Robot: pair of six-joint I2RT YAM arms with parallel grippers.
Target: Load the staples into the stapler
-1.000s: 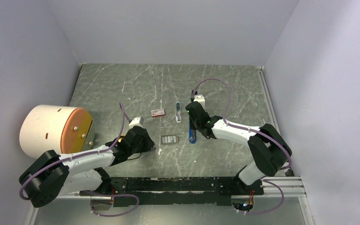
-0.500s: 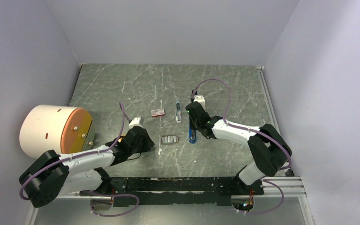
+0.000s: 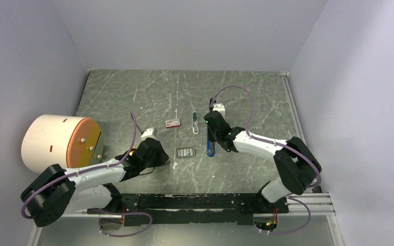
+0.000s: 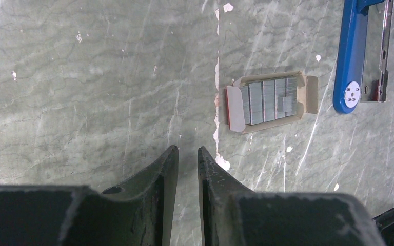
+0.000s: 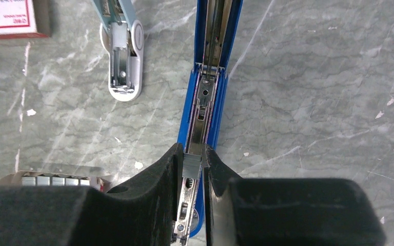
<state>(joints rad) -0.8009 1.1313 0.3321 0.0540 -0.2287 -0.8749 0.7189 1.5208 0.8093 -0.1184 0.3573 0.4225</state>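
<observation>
The blue stapler (image 3: 210, 147) lies open on the table, its metal channel (image 5: 203, 107) facing up. It also shows in the left wrist view (image 4: 351, 56). My right gripper (image 5: 192, 152) sits over the channel, shut on a short grey strip of staples (image 5: 192, 164) held right above the rail. From above, it (image 3: 210, 142) covers the stapler's middle. More staples (image 4: 269, 101) lie in an open cardboard tray (image 3: 185, 152) left of the stapler. My left gripper (image 4: 188, 151) is low over bare table, left of the tray, its fingers nearly together and empty.
A red-and-white box (image 3: 172, 123) and a pale blue-grey piece (image 3: 195, 123) lie beyond the tray. A large white cylinder with an orange face (image 3: 56, 141) stands at the left wall. Walls close three sides.
The right arm has shifted very slightly over the stapler. The left arm has not moved.
</observation>
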